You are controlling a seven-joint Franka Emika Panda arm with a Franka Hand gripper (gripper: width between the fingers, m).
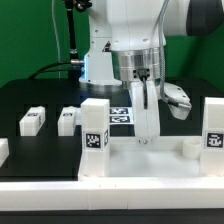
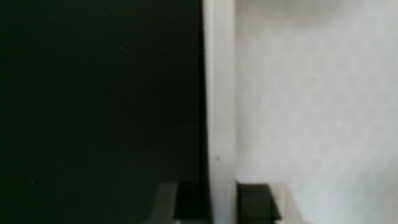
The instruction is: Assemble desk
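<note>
The desk slab lies across the front of the exterior view, rim up. One square leg stands at its left corner and another at its right corner, both with tags. Two more legs lie on the black table on the exterior view's left. My gripper reaches straight down onto the slab's far rim. In the wrist view the gripper straddles the thin white rim. A dark finger stands on either side, close against it. The slab's white surface fills one side.
The marker board lies flat behind the slab, next to the arm's base. A small white stub sits on the slab near the right leg. Another white piece shows at the exterior view's left edge. A green wall stands behind.
</note>
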